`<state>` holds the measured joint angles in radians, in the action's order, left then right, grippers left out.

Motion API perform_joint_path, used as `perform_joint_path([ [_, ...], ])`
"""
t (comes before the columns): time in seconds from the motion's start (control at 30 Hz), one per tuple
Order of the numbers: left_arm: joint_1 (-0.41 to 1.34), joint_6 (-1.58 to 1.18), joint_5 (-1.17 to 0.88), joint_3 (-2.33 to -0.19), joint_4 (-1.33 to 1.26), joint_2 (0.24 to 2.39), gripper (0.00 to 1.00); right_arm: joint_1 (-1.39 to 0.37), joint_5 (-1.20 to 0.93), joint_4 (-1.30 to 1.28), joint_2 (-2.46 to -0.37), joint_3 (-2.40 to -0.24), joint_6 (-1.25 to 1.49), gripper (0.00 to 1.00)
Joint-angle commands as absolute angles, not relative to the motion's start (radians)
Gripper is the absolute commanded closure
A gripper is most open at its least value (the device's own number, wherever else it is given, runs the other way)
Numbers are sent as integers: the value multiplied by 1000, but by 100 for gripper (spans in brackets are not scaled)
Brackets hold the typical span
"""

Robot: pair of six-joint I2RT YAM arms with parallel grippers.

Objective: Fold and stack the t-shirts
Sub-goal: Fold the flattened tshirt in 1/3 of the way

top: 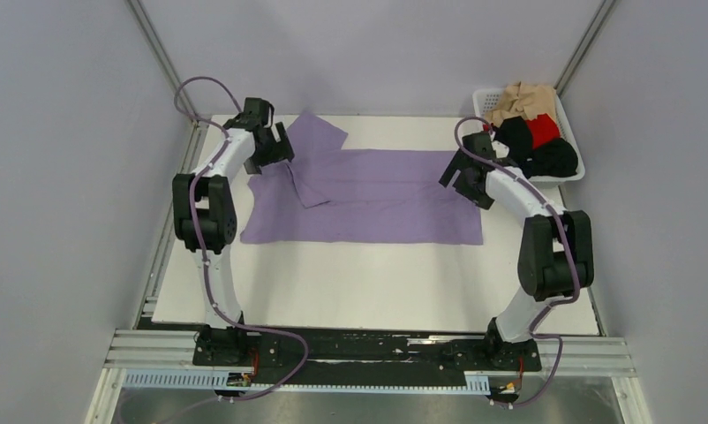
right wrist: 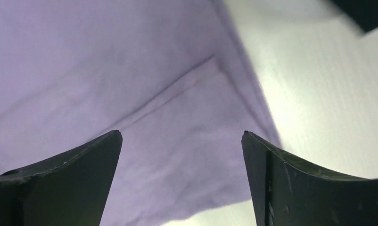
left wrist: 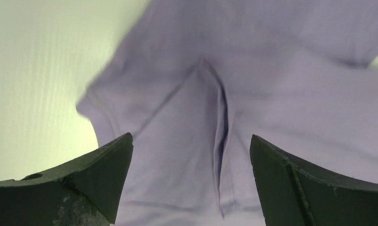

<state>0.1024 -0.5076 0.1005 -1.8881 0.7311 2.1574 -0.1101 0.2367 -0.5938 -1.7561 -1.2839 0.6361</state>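
Observation:
A lavender t-shirt (top: 377,203) lies spread flat across the back half of the white table, one sleeve folded over at its left end. Over that left end hangs my left gripper (top: 278,152), open, with a creased fold of the lavender cloth (left wrist: 187,141) below its jaws and nothing between them. My right gripper (top: 463,181) stands open above the shirt's right edge; its view shows the lavender hem (right wrist: 177,155) and bare table beside it. More t-shirts, tan (top: 520,102), red (top: 543,129) and black (top: 545,157), are heaped in the basket.
A white mesh basket (top: 485,97) sits at the table's back right corner, just behind the right arm. Grey walls close in on both sides and the back. The white table surface (top: 377,283) runs from the shirt to the arm bases.

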Motion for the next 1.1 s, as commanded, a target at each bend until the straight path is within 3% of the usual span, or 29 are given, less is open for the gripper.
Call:
perform_joint_path([
  [0.0, 108, -567, -43, -1584, 633, 1907, 0, -211, 210, -518, -1609, -1171, 603, 0],
  [0.13, 109, -625, -141, -1300, 449, 1765, 0, -243, 64, -384, -1585, -1062, 567, 0],
  [0.3, 109, -695, -175, -1114, 292, 1743, 0, -242, -49, -304, -1669, -1032, 551, 0],
  [0.73, 117, -718, -178, -834, 282, 1622, 0, -243, -14, -411, -1543, -765, 646, 0],
  [1.07, 206, -800, -106, -577, 497, 1226, 0, -243, -12, -649, -1272, -569, 780, 0],
])
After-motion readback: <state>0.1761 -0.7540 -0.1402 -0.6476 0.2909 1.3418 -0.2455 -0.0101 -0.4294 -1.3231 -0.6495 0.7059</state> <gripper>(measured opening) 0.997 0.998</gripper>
